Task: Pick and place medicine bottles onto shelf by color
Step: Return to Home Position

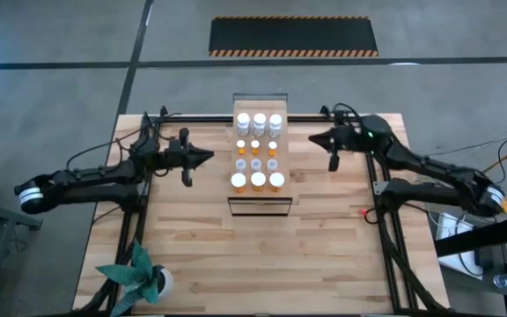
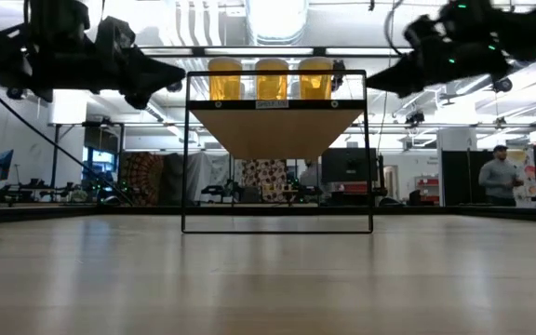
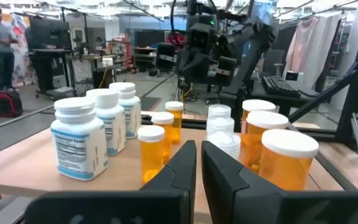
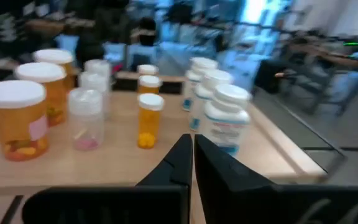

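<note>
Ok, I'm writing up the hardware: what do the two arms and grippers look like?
The left arm and right arm: black, slim, jointed, black cables, a white band near each base. The left gripper and right gripper: two dark tapered fingers each. A green light shows on the right arm.

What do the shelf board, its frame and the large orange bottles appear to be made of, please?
Shelf board: pale wood or wood laminate, matt, no glare. Frame: thin black bars, probably painted metal. Large orange bottles: translucent amber plastic, apparently; contents show through.
</note>
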